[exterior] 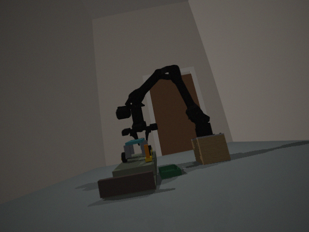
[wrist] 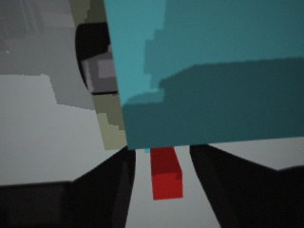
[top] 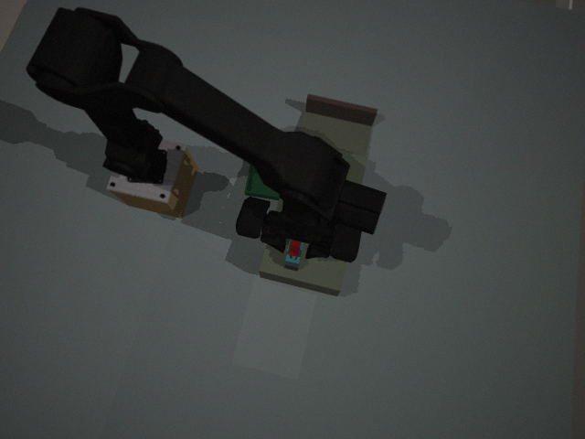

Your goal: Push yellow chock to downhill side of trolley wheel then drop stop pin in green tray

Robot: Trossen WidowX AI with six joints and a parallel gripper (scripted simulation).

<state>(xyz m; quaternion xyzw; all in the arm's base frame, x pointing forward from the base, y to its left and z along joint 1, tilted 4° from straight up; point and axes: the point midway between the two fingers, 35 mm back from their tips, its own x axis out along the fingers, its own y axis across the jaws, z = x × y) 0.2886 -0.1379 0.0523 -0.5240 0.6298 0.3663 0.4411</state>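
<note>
The trolley (top: 292, 261) (exterior: 134, 142) (wrist: 204, 71) has a teal deck and black wheels and stands at the high end of the olive ramp (top: 307, 279) (exterior: 129, 168) (wrist: 111, 128). The red-headed stop pin (top: 294, 247) (wrist: 166, 178) sticks out from under the trolley's uphill end. My gripper (top: 295, 244) (exterior: 141, 137) (wrist: 162, 147) is open and low over that end. One finger stands on each side of the red head, with a gap on both sides. The yellow chock with its orange handle (exterior: 147, 152) stands against the trolley's wheel on the tray side. It is hidden in the other views.
The green tray (top: 255, 187) (exterior: 169, 171) lies on the table beside the ramp, partly under my arm. A dark brown block (top: 341, 108) (exterior: 127, 184) closes the ramp's low end. My arm's base stands on a wooden pedestal (top: 182, 188) (exterior: 212, 150).
</note>
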